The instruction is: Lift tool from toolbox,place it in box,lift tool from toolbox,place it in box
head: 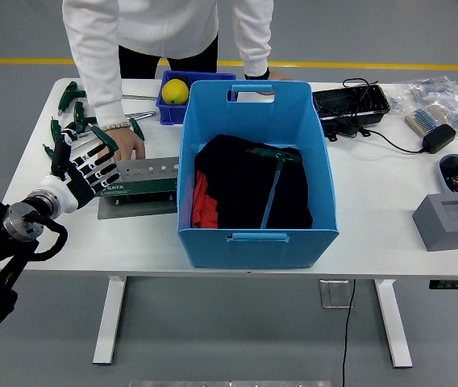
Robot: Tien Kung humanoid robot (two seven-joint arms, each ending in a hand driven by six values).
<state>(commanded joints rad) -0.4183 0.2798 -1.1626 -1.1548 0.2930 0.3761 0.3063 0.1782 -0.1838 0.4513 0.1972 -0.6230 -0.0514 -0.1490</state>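
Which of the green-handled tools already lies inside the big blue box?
The T-handle tool resting on the dark cloth in the blue box. The other green-handled tools lie on the table's far left, beyond the left hand.

1 big blue box (257, 234), 1 small bin (167, 110), 1 lemon (175, 91), 1 grey block (450, 221)

On the front face of the flat grey-green metal tool holder (139, 182), lying left of the big blue plastic box (258, 173), small white letters read "SATA". No other text can be read anywhere.
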